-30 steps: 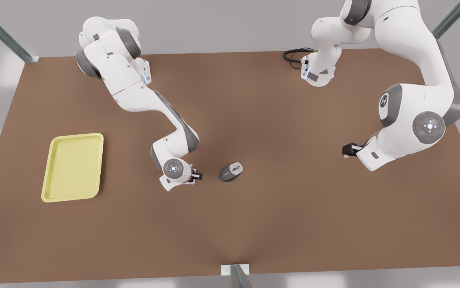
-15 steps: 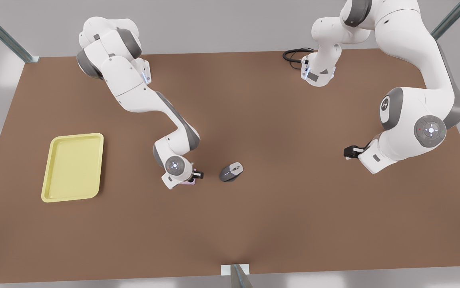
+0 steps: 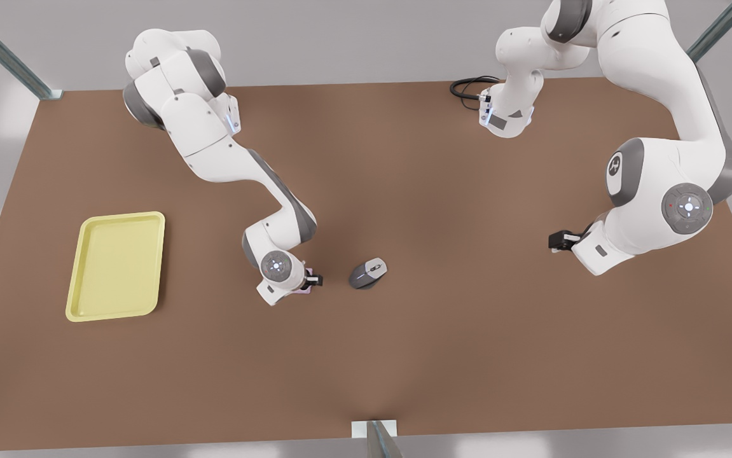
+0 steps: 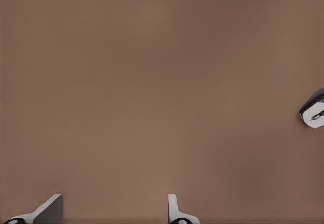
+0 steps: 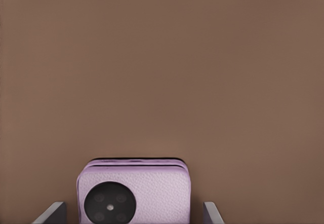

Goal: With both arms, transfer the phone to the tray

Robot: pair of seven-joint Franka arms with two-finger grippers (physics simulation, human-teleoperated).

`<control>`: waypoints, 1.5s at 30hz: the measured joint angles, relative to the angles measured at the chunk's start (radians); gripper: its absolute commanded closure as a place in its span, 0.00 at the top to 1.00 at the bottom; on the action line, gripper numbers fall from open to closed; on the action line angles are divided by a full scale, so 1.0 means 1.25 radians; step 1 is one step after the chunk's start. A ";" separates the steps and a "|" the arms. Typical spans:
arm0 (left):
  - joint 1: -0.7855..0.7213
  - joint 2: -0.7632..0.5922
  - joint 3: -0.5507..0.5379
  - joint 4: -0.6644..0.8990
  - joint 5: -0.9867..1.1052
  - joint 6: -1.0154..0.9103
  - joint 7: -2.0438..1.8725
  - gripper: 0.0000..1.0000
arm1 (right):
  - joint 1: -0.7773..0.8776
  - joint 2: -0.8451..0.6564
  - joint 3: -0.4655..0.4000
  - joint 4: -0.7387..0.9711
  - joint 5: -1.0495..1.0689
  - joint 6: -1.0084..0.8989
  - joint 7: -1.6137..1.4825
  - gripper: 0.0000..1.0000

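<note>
The phone (image 5: 134, 193) lies flat on the brown tabletop (image 3: 442, 343), back up, its round black camera ring toward one end. In the front view a sliver of it peeks out beneath the wrist at the middle, just beside the grey mouse (image 3: 367, 273) and well apart from the tray (image 3: 116, 266) on the front view's left. It looks thin, rigid and light, with a grained case that should give some friction. Its low profile leaves little to grab, so the sensible hold is across its two long side edges, near the middle. The right pincer (image 5: 134, 215) straddles it, fingers apart and clear of both sides. The left pincer (image 4: 114, 211), at the front view's right, waits over bare tabletop with its fingers apart.
</note>
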 measured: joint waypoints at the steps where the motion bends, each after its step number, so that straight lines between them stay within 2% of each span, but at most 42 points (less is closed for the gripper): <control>1: 0.000 0.000 0.000 0.000 0.000 0.000 0.000 1.00 | 0.000 0.000 -0.001 0.000 0.000 0.001 -0.004 0.89; 3: -0.001 -0.001 0.000 0.000 0.000 -0.001 0.000 1.00 | -0.001 0.001 -0.002 0.000 0.000 0.002 -0.012 0.84; 18: 0.000 0.000 0.000 0.002 -0.001 0.000 0.001 1.00 | -0.007 -0.011 -0.009 -0.005 0.002 0.000 -0.058 0.78; 22: 0.000 0.000 0.000 0.005 -0.002 0.000 0.002 1.00 | -0.038 -0.068 -0.010 -0.033 0.002 -0.016 -0.073 0.78; 25: -0.001 0.000 0.000 0.005 -0.003 0.000 0.002 1.00 | -0.116 -0.151 -0.016 -0.136 0.002 -0.023 -0.100 0.78; 28: -0.001 -0.001 0.000 0.005 -0.003 0.000 0.002 1.00 | -0.183 -0.232 -0.068 -0.254 0.002 -0.023 -0.150 0.78; 30: -0.001 -0.001 -0.001 0.005 -0.004 0.000 0.002 1.00 | -0.219 -0.257 -0.127 -0.295 0.002 -0.022 -0.199 0.78; 36: -0.001 0.000 -0.001 0.005 -0.005 0.000 0.002 1.00 | -0.338 -0.326 -0.210 -0.413 0.003 -0.017 -0.376 0.78; 40: -0.001 0.001 -0.001 0.005 -0.006 0.001 0.002 1.00 | -0.354 -0.332 -0.300 -0.437 0.003 -0.015 -0.505 0.78; 44: -0.001 0.001 -0.001 0.004 -0.006 0.003 0.002 1.00 | -0.394 -0.288 -0.337 -0.418 0.011 0.001 -0.634 0.78; 45: -0.001 0.001 -0.001 0.003 -0.006 0.003 0.002 1.00 | -0.406 -0.278 -0.339 -0.414 0.012 0.006 -0.665 0.86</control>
